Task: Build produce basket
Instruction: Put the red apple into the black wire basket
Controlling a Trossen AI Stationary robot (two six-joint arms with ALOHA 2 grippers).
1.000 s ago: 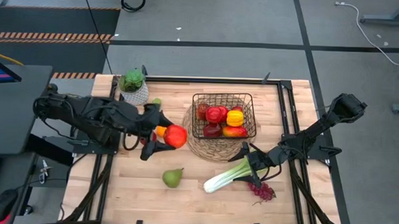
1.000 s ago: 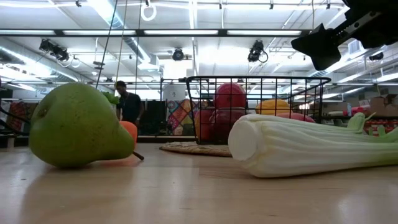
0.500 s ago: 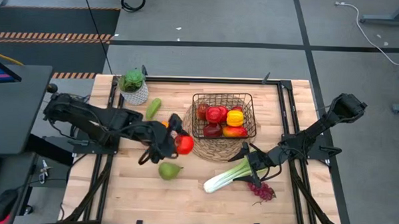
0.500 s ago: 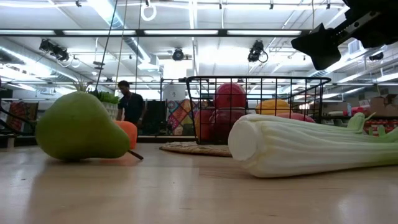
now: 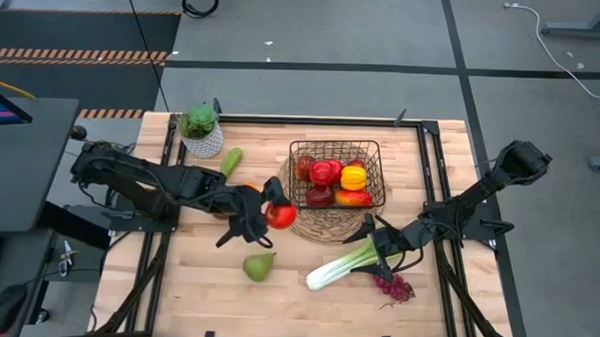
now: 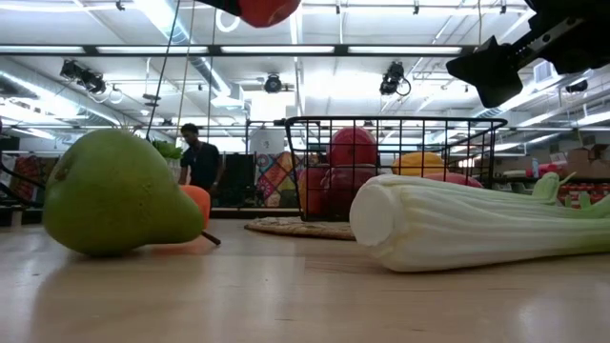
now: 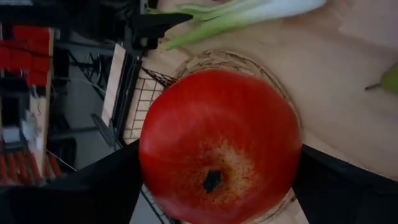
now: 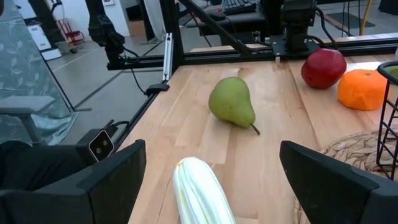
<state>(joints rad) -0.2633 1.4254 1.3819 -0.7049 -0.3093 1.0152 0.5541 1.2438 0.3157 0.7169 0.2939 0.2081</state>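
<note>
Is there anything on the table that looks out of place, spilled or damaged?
Nothing looks spilled or damaged. The celery, grapes and a pear lie loose outside the basket, and the left gripper holds a red apple beside it.

The basket (image 5: 337, 174) sits on the mat (image 5: 319, 222), celery (image 5: 342, 263) before it, pear (image 5: 259, 266) left of the celery.

A red apple (image 5: 280, 216) with a speckled yellow patch sits above a pale wood bench (image 5: 305, 299). The pear (image 5: 259, 266) is green, the celery (image 5: 343, 264) pale green, the grapes (image 5: 393, 287) purple, the wire basket (image 5: 336, 174) black, the mat (image 5: 318, 221) straw-coloured.
</note>
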